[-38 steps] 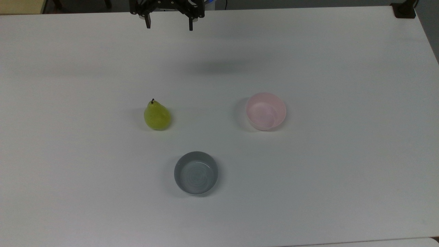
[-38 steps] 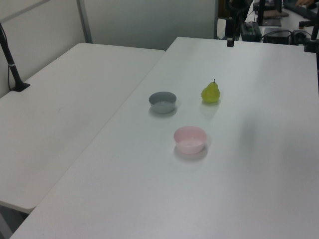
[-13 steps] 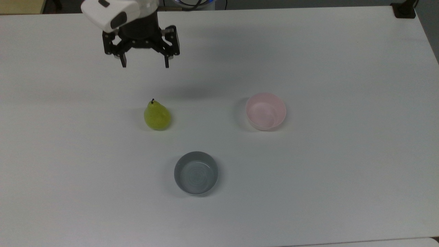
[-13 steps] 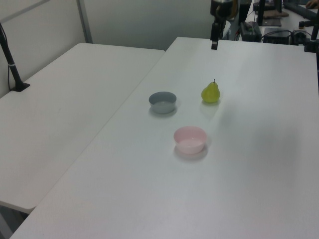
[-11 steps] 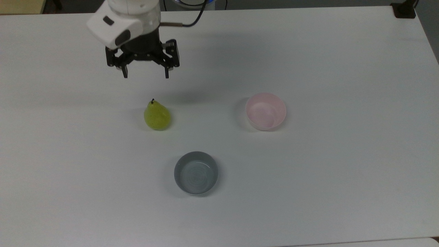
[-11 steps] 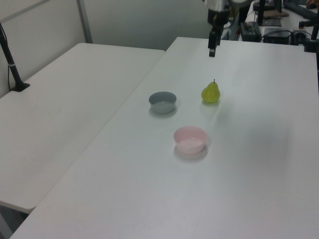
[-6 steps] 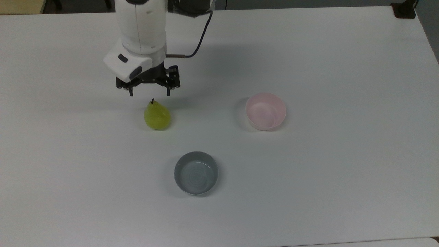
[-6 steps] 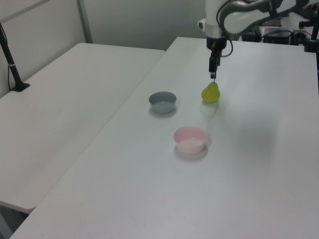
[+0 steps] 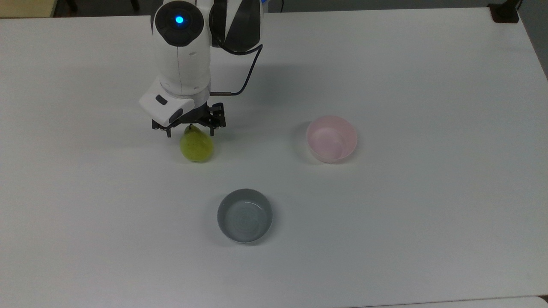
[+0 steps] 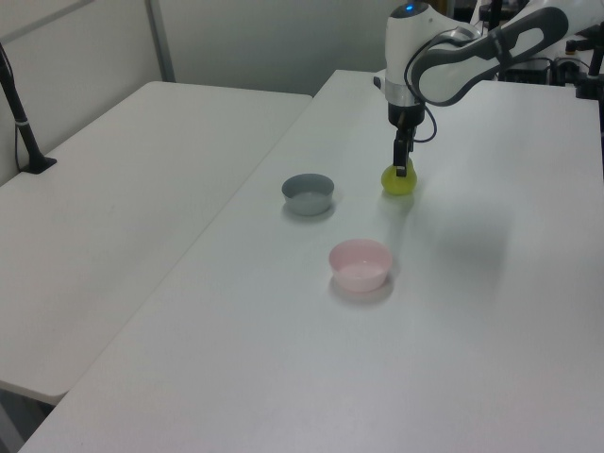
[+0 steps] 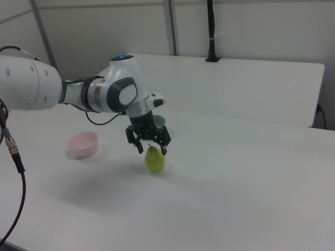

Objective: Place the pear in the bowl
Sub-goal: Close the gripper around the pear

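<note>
While the small yellow-green pear (image 9: pixel 196 146) stands upright on the white tabletop (image 9: pixel 385 214), the black jaws hang apart, straddling its narrow top and stem.

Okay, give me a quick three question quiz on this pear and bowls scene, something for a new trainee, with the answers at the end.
1. True or false: the pear already lies in the pink bowl.
2. Multiple choice: in the top view, the grey bowl sits A) above the pear, B) below the pear and to its right, C) to the right of the pink bowl.
3. Fill in: the gripper is ____, with one finger on each side of the pear's top.

Key: 1 false, the pear stands on the table; 2 B; 3 open.
</note>
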Controlling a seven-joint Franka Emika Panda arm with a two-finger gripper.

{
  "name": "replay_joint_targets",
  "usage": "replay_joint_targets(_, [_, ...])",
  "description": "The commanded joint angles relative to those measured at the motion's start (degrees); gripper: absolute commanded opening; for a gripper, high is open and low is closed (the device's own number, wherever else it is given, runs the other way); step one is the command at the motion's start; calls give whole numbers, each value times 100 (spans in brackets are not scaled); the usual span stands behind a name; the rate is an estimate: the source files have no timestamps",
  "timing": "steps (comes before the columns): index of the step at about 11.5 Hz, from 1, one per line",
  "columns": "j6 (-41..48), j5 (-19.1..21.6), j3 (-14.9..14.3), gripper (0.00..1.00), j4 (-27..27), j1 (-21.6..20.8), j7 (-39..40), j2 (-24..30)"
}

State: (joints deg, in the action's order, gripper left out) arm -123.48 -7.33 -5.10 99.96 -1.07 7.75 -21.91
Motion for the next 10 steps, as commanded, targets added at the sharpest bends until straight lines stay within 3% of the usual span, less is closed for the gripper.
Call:
replay_joint_targets(1, [-316, -49, 0, 100, 103, 1, 43, -111])
replay_joint_targets(10, [-632, -58, 0, 100, 112, -25, -63, -427])
